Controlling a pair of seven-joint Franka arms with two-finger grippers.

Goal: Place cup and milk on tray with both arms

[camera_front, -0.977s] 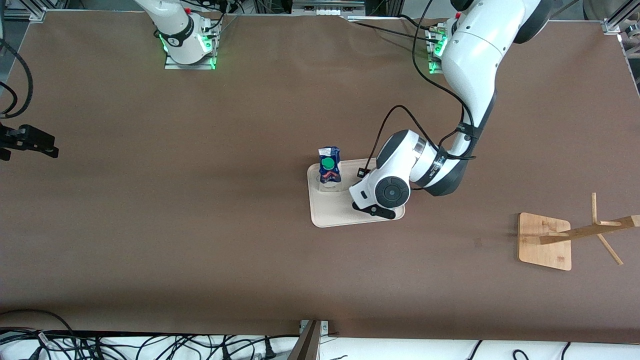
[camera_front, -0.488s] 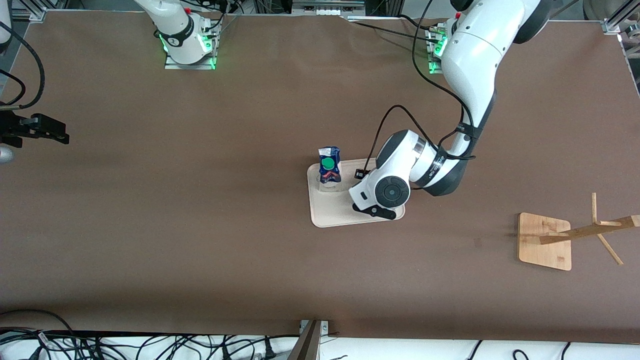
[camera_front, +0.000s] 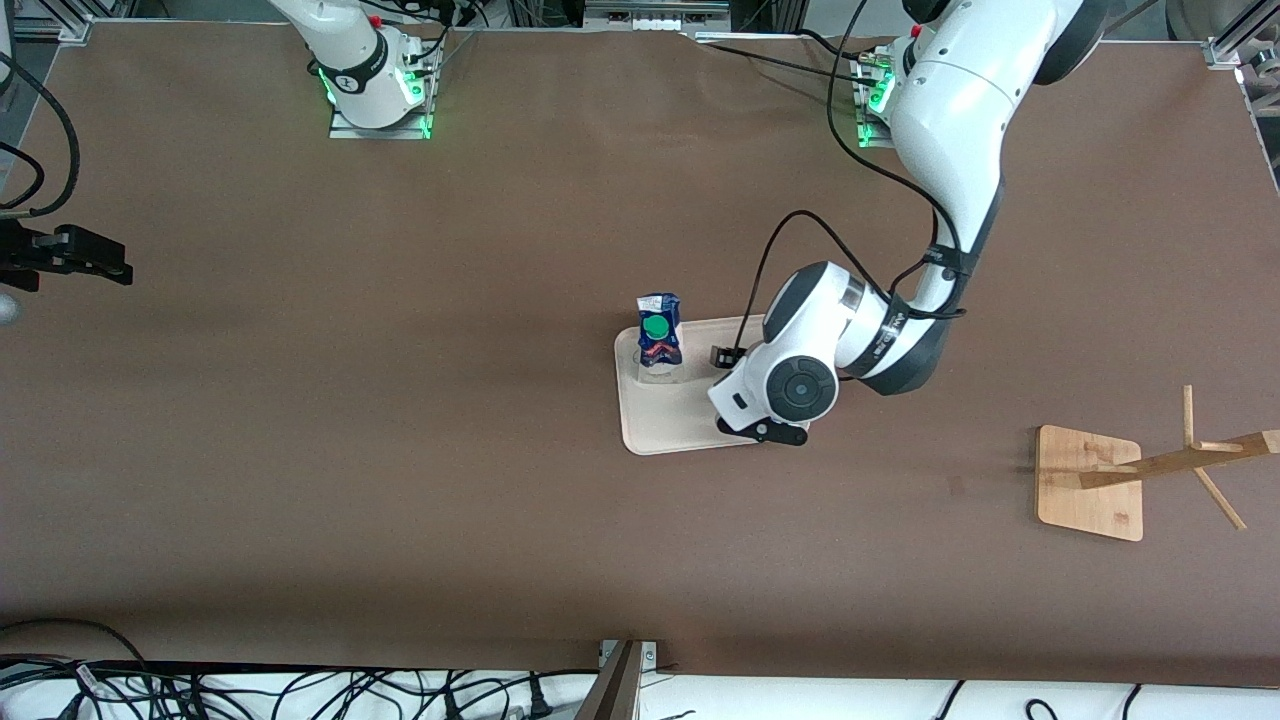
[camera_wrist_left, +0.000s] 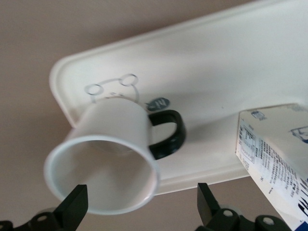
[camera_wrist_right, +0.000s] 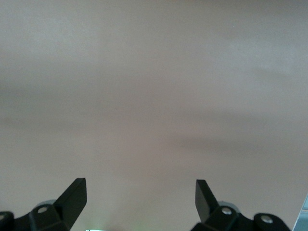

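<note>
On the tray, at the end toward the right arm's side: the milk, upright, green cap up, parked well inside the rim so as to leave room alongside. Beside it on the same tray, hidden under the left arm's wrist in the front view but plain in the left wrist view: the cup, standing on its base right by the little rabbit drawing, mouth up, black handle turned toward the milk. Looks set down rather than held.

Over the cup, hanging just above its mouth: the left gripper, fingers spread wide to either side, no grip on anything. A release pose by the look of it, wide enough to lift away without nudging the rim.

Out over bare bench toward the right arm's end: the right gripper, fingers wide and empty, waiting, well apart from the tray and out of the left arm's way.

Toward the left arm's end, nearer the camera: a wooden stand, no part in this.

Both things on the tray, then; task as good as done, judging from here.
</note>
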